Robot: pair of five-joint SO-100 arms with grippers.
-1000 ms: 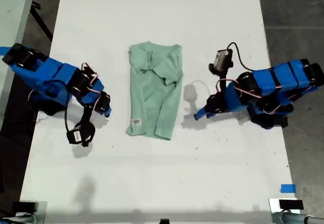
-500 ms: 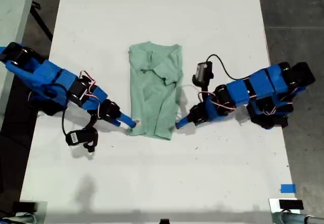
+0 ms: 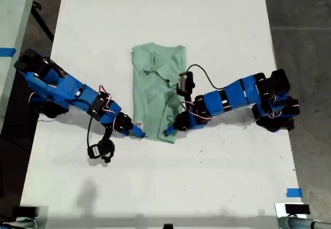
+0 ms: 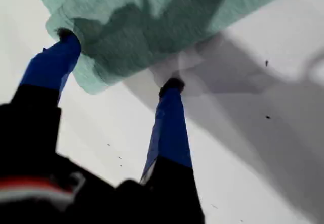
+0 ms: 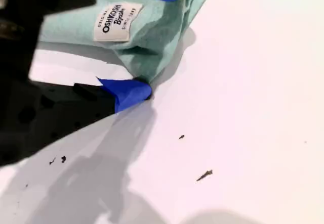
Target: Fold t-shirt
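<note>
T-shirt (image 3: 158,92), a narrow strip lying mid-tabletop (image 3: 165,12): both arms, a second ago well apart from it, now reach its label-end hem, my first hand (image 3: 169,131) and my second hand (image 3: 138,132) each spread astride one corner, so pinching is likely next.

Overhead camera and two wrist cameras cover one white desk (image 3: 222,22).
The exterior view looks straight down from afar; both wrist views sit close above the t-shirt's (image 3: 155,92) lower hem (image 4: 106,80) (image 5: 147,42), which all three share.
</note>
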